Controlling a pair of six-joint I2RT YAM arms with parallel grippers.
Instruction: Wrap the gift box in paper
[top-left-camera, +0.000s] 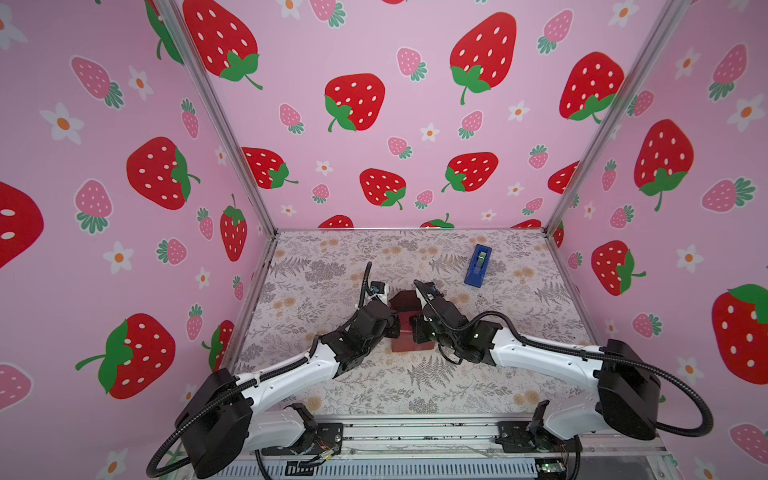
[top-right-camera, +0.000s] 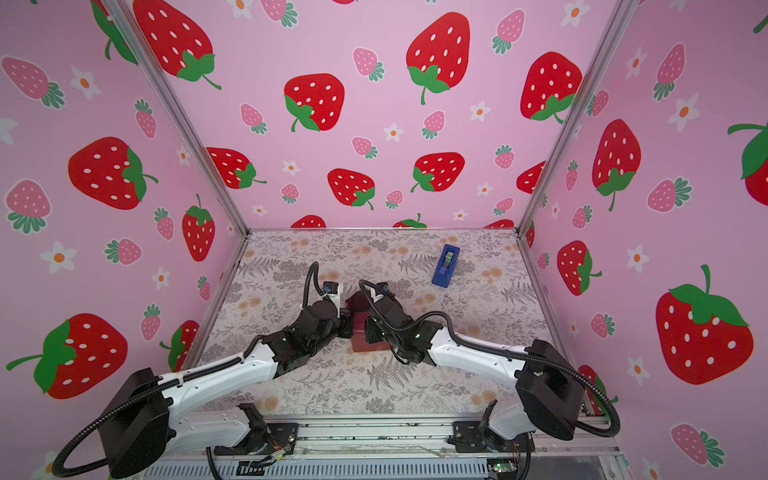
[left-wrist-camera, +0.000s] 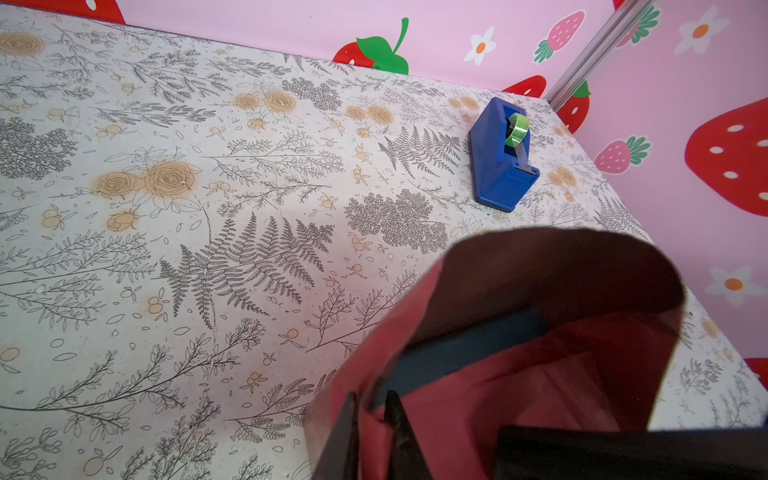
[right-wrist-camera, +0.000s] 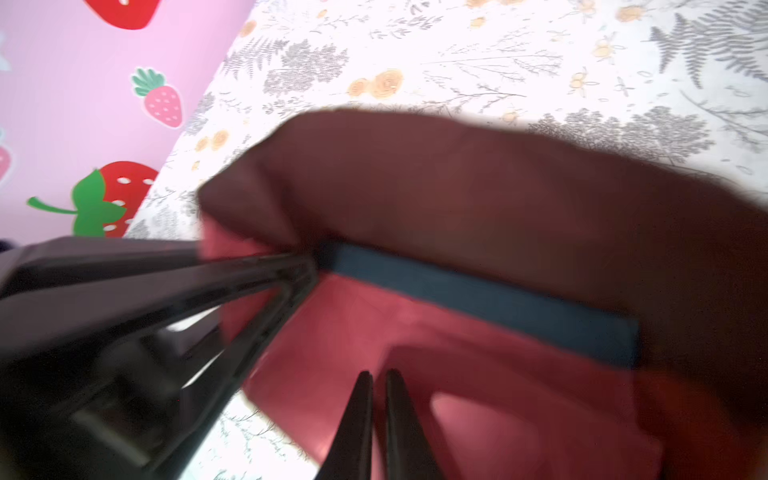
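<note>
The left gripper (left-wrist-camera: 372, 401) has its fingers (left-wrist-camera: 400, 432) clenched on a fold of the paper (left-wrist-camera: 561, 274), with a crimson strip pinched between the tips at a corner of the gift box (right-wrist-camera: 478, 299). The right gripper (right-wrist-camera: 379, 376) shows its fingers almost together, with a thin slit between them showing red. That view is blurred, so it cannot be told whether they pinch the sheet or merely rest against it. Of the box only a narrow navy strip of the top is exposed. The crimson face of the sheet covers the rest of the top, and a dark maroon flap stands up along the far side of the strip. In both top views the part-wrapped box sits at the centre of the table (top-left-camera: 415, 386), with the left gripper against its left side and the right gripper against its right. The maroon flap rises at the upper end of the bundle and a crimson face shows at its lower end. A blue tape dispenser (top-left-camera: 478, 266) with a green roll lies in the upper right of the table, well apart from the bundle. The arms (top-left-camera: 291, 374) reach in from the lower left and lower right of the frame. Pink walls (top-left-camera: 415, 104) printed with strawberries enclose the table on three sides.
</note>
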